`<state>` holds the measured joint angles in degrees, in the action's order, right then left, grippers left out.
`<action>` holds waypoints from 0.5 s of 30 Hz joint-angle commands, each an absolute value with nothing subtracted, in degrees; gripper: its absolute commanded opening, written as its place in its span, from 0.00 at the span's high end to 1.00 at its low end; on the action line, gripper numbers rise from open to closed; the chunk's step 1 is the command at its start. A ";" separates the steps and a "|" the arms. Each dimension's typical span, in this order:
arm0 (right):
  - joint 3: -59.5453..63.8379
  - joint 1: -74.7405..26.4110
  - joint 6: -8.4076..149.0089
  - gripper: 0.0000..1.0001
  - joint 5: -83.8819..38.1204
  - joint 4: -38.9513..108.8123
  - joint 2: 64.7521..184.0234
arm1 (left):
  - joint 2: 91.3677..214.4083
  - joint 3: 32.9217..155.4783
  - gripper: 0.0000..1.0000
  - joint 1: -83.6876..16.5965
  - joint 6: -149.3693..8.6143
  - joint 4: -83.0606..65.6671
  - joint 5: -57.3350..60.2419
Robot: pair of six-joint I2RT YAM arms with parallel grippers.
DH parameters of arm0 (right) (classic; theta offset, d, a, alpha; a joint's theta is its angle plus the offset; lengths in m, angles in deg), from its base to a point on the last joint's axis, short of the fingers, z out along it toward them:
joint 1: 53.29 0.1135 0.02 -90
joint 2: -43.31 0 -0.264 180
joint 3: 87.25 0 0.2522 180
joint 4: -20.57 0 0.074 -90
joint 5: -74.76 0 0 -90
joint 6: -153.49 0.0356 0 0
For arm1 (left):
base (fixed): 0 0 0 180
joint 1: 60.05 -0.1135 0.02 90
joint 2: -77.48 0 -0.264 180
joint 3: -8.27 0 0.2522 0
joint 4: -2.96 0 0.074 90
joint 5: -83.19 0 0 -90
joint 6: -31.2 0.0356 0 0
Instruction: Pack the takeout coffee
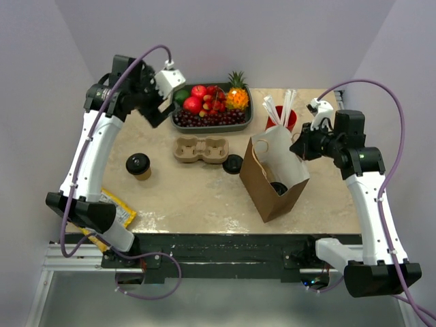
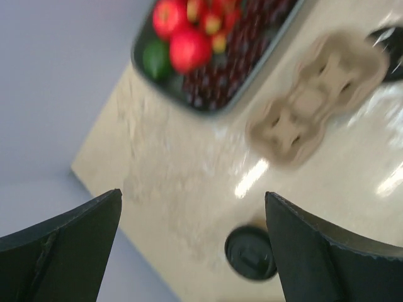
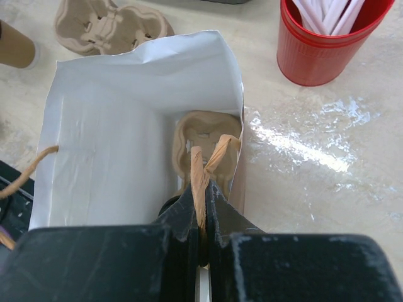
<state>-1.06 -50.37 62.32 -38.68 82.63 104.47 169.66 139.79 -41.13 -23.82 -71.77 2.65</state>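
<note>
The right gripper (image 3: 201, 192) is closed tight on the twine handle (image 3: 199, 168) of the paper bag (image 3: 113, 126), whose mouth stands open. The left gripper (image 2: 192, 198) is spread wide and holds nothing; it hangs in the air far to the left of the bag. The coffee (image 1: 138, 165), with its black lid on, stands upright well to the left of the bag, and the carrier (image 1: 202, 150) lies between them.

Coffee cup (image 1: 138, 164) left of carrier (image 1: 201, 150), fruit tray (image 1: 249, 116) behind, bag (image 1: 271, 187) right
</note>
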 commanded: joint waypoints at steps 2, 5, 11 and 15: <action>0.34 -50.57 63.05 1.00 -42.31 80.21 104.57 | 164.76 125.77 0.00 -50.35 -8.99 -86.21 0.84; -0.36 -50.57 63.13 1.00 -42.92 79.42 104.30 | 162.74 117.76 0.00 -54.14 -2.32 -86.30 1.63; -0.89 -50.57 65.33 1.00 -43.28 78.90 104.74 | 164.40 110.98 0.00 -57.40 4.66 -86.30 0.49; -0.72 -50.57 65.42 1.00 -43.45 78.72 104.66 | 166.69 111.59 0.00 -58.64 8.17 -86.30 2.24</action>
